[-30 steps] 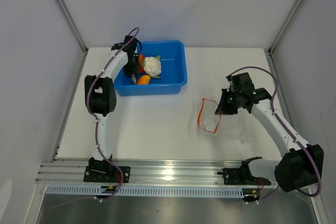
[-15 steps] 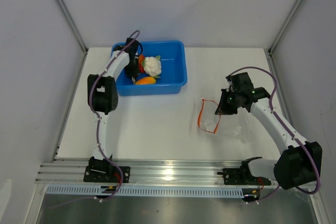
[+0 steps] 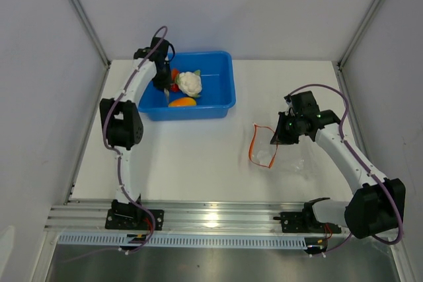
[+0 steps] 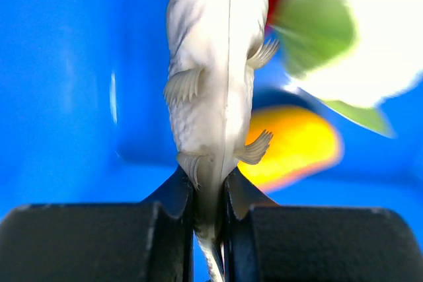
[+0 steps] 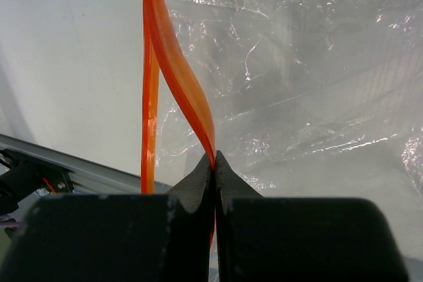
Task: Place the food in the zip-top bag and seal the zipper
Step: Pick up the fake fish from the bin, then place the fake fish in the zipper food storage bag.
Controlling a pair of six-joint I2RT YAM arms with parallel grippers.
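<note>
This was a robotics lab test cell: a bare white surface (image 3: 198, 163) boxed in by plain white panels (image 3: 231, 4) on aluminium posts (image 3: 82, 14). Robot arms (image 3: 344, 153) were bolted to an aluminium rail (image 3: 218, 216), with toy food (image 3: 190, 82) in a blue tub (image 3: 218, 90).

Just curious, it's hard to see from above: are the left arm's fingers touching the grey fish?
Touching. The left wrist view shows both fingers pressed against the fish at its tail end, one on each side, no gap.
</note>
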